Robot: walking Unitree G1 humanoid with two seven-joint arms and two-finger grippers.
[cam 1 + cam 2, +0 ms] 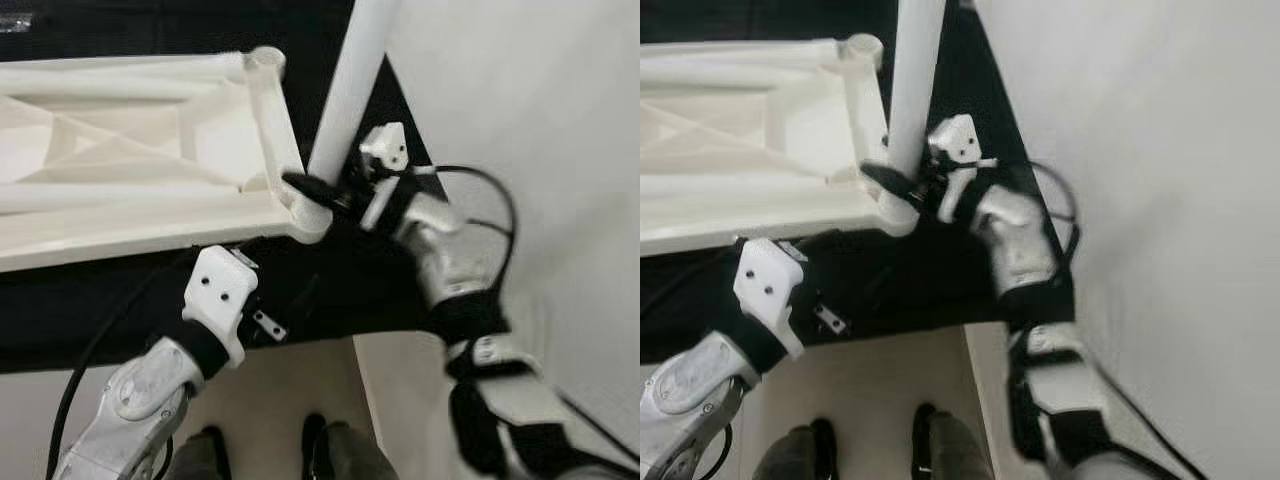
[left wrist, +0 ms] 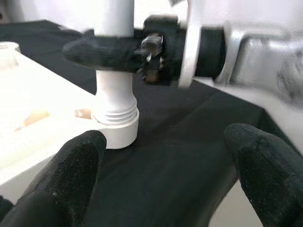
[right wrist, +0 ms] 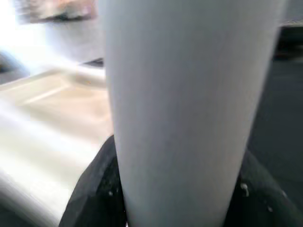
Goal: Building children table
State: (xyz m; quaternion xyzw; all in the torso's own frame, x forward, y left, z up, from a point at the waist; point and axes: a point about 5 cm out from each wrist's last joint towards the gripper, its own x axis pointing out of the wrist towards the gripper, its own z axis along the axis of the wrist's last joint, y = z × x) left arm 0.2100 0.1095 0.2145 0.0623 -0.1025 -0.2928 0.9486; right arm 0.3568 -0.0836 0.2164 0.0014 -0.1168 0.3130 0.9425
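The white plastic table leg (image 1: 350, 95) is clamped by the right gripper (image 1: 315, 190) for threading into the upturned white tabletop's (image 1: 130, 170) corner socket (image 2: 118, 135); the left gripper (image 2: 161, 184) is held open, empty.

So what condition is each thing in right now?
White plastic tabletop: upside down on black cloth.
White tubular leg: upright in corner socket, threads still showing.
Right gripper: shut on the leg.
Left gripper: open, beside the socket.

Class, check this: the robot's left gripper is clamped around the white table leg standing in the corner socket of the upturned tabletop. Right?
Not quite. The right gripper is clamped around the white table leg, as the left eye view shows. The left gripper is open nearby. The leg does stand in the upturned tabletop's corner socket.
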